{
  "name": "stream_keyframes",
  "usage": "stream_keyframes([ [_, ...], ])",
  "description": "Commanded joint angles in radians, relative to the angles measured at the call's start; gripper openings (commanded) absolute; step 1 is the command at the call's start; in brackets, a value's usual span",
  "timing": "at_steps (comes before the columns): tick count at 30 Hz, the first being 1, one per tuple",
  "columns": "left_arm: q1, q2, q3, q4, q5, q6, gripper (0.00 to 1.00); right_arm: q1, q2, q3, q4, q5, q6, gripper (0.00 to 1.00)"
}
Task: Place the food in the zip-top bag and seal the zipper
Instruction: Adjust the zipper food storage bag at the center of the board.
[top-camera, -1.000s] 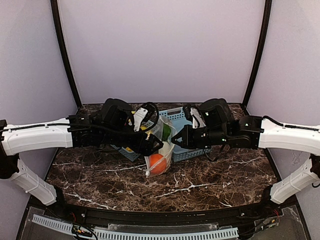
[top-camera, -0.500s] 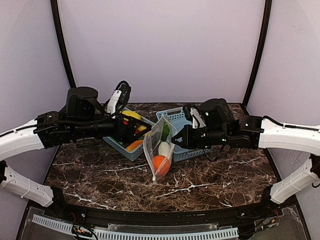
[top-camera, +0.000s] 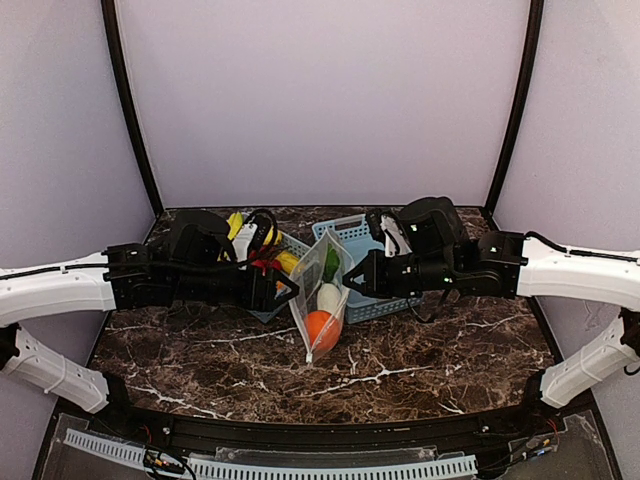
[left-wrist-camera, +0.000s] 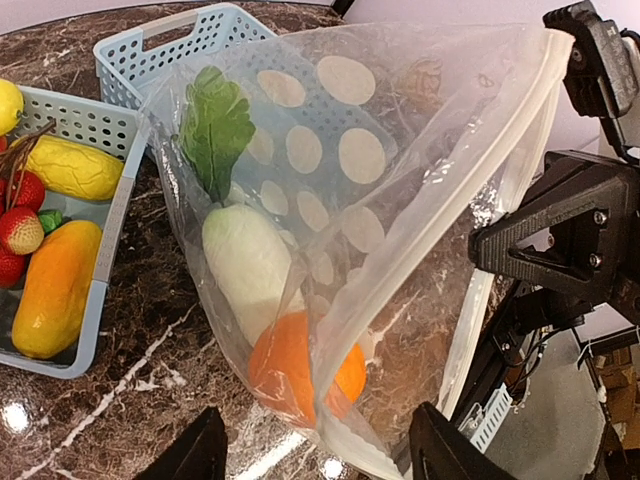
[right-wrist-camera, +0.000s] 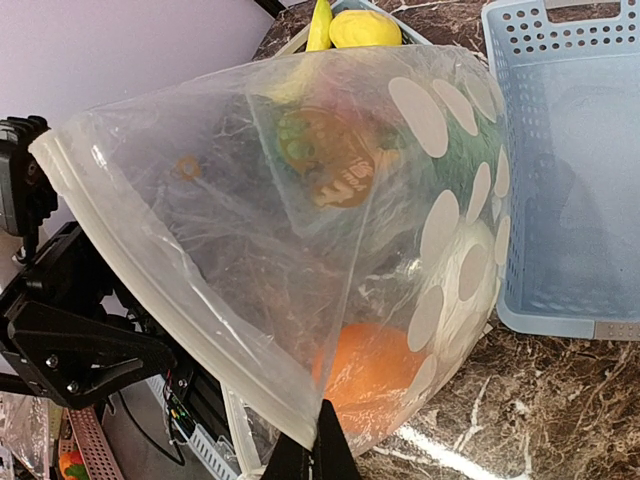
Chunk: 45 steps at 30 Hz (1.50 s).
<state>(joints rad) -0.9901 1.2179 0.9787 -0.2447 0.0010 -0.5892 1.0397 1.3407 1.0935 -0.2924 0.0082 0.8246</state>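
Observation:
The zip-top bag (top-camera: 312, 292), clear with white dots, hangs upright at the table's middle. It holds a round orange (top-camera: 318, 328), a white oblong piece (top-camera: 328, 297) and a green leaf (top-camera: 331, 265). My right gripper (top-camera: 352, 284) is shut on the bag's mouth edge (right-wrist-camera: 300, 415); the zipper strip (right-wrist-camera: 170, 270) runs up from its fingers. My left gripper (top-camera: 284, 290) is open and empty, just left of the bag. In the left wrist view its fingers (left-wrist-camera: 190, 455) stand either side of the bag's lower end, below the orange (left-wrist-camera: 300, 365).
A light-blue basket (left-wrist-camera: 110, 215) left of the bag holds yellow, red and orange toy food. A second light-blue basket (top-camera: 362, 232) stands behind the bag, under my right arm. A yellow lemon (right-wrist-camera: 365, 28) shows beyond the bag.
My left arm lifted away from the bag toward the left basket, then came back beside the bag, its gripper open. The right gripper kept its hold; the bag shifted slightly.

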Motion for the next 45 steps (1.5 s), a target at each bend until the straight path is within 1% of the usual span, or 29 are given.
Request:
stream_keyframes([
  [1,0.007,0.022,-0.022,0.035,0.029,-0.041,0.61,-0.003,-0.021,-0.004,0.036,0.009,0.01,0.0],
  [6,0.006,0.045,-0.02,0.054,0.044,-0.045,0.52,-0.002,-0.025,-0.007,0.038,0.011,0.01,0.0],
  [8,0.005,0.047,-0.022,0.075,0.06,-0.045,0.42,-0.001,-0.025,-0.007,0.037,0.013,0.009,0.0],
  [9,0.006,0.046,-0.024,0.082,0.063,-0.045,0.39,-0.002,-0.025,-0.006,0.037,0.013,0.009,0.0],
  [10,0.007,0.046,-0.025,0.093,0.07,-0.045,0.33,-0.001,-0.025,-0.007,0.037,0.015,0.01,0.0],
  [11,0.006,0.046,-0.023,0.101,0.07,-0.046,0.3,-0.002,-0.025,-0.007,0.036,0.015,0.008,0.0],
  [12,0.007,0.045,-0.019,0.102,0.073,-0.044,0.23,-0.002,-0.025,-0.006,0.036,0.016,0.01,0.0],
  [17,0.008,0.031,0.011,0.115,0.09,-0.011,0.13,-0.001,-0.042,-0.005,0.032,0.029,0.005,0.0],
  [21,0.009,0.026,0.054,0.119,0.113,0.026,0.03,-0.003,-0.06,0.003,0.019,0.049,-0.007,0.0],
  [23,0.01,0.024,0.075,0.12,0.128,0.036,0.01,-0.003,-0.071,0.011,0.007,0.057,-0.009,0.0],
  [26,0.01,0.018,0.1,0.126,0.15,0.029,0.01,-0.004,-0.094,0.017,-0.004,0.065,-0.01,0.0],
  [29,0.011,0.002,0.099,0.161,0.18,0.007,0.01,-0.003,-0.124,0.011,-0.007,0.08,-0.011,0.0],
  [32,0.016,-0.005,0.072,0.188,0.179,-0.012,0.01,-0.007,-0.139,-0.003,-0.007,0.1,-0.015,0.0],
  [37,0.038,0.027,0.022,0.195,0.199,-0.078,0.01,-0.015,-0.111,-0.022,-0.005,0.065,0.002,0.0],
  [41,0.04,0.041,0.001,0.2,0.199,-0.09,0.01,-0.016,-0.087,-0.039,-0.002,0.055,0.019,0.0],
  [45,0.041,0.054,0.001,0.151,0.166,-0.082,0.01,-0.015,-0.068,-0.046,0.002,0.055,0.021,0.0],
])
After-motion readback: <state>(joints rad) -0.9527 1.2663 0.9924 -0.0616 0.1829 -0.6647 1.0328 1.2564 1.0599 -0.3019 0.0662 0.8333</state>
